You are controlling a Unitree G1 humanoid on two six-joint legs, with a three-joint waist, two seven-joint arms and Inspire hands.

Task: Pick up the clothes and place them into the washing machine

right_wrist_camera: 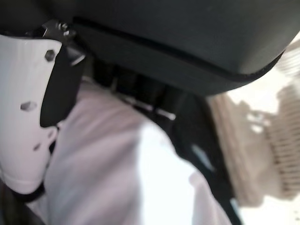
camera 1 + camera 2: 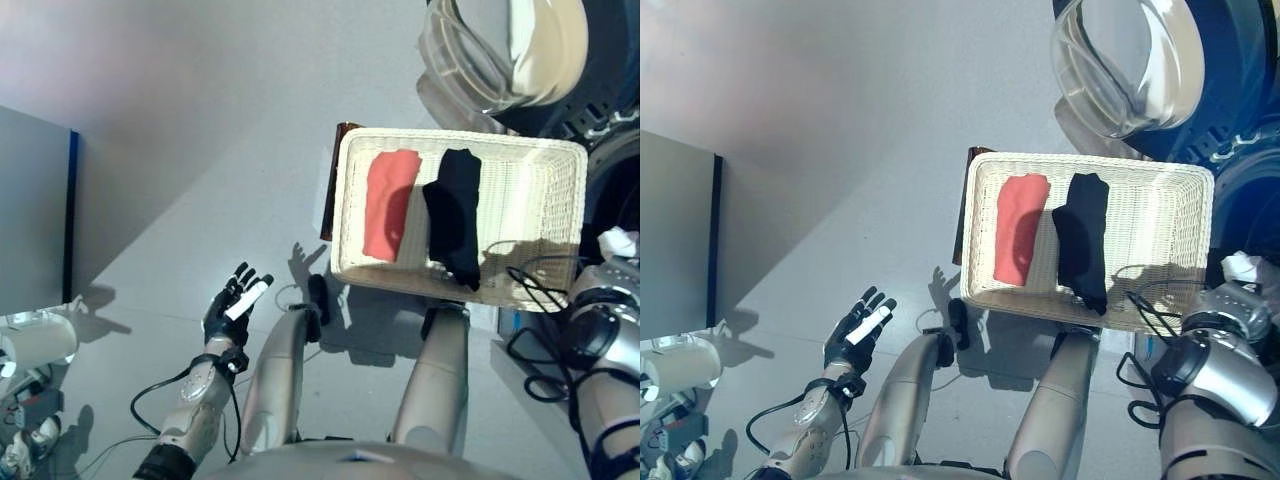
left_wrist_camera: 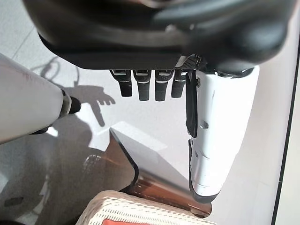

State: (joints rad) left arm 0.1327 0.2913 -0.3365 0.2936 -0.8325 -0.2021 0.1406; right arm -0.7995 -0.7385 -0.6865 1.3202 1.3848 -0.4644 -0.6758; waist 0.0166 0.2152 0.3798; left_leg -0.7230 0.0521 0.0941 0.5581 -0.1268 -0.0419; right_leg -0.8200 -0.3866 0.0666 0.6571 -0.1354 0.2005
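Note:
A shallow wicker basket rests on a low dark brown box beside the washing machine. A red cloth and a black cloth lie side by side in the basket. My right hand is at the basket's right end, near the machine, with its fingers curled on a white cloth, which also shows in the left eye view. My left hand is open and empty over the floor, left of the basket; the basket's corner lies past its fingers.
The machine's round glass door stands open above the basket's far side. A grey panel with a blue edge stands at the left. A white roll-like object and small items lie at the lower left.

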